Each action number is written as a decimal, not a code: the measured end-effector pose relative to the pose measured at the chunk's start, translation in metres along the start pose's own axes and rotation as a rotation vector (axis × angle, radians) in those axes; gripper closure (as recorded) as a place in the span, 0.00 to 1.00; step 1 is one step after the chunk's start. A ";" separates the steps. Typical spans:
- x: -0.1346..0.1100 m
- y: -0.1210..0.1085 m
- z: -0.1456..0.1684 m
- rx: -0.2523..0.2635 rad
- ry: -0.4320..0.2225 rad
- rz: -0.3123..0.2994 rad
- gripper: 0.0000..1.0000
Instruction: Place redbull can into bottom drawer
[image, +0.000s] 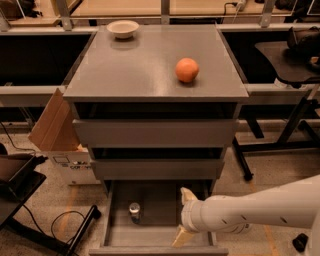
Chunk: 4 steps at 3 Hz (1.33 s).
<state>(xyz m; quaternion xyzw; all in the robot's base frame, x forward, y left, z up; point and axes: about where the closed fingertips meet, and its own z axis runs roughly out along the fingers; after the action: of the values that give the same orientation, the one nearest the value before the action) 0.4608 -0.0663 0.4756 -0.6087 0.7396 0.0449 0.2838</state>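
The redbull can stands upright inside the open bottom drawer, at its left side, with its round silvery top showing. My gripper is over the right part of the same drawer, to the right of the can and apart from it. Its two pale fingers are spread apart with nothing between them. My white arm comes in from the right edge of the view.
An orange fruit and a white bowl sit on the grey cabinet top. The two upper drawers are closed. A cardboard box stands left of the cabinet. A black stand and cables lie at lower left; desk legs are at right.
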 end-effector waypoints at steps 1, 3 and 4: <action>0.013 -0.014 -0.024 -0.001 0.093 -0.072 0.00; 0.026 -0.036 -0.044 -0.084 0.254 -0.333 0.00; 0.085 -0.071 -0.064 -0.090 0.400 -0.278 0.00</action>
<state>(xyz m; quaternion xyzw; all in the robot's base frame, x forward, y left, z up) 0.4947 -0.1852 0.5089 -0.7133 0.6874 -0.0832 0.1080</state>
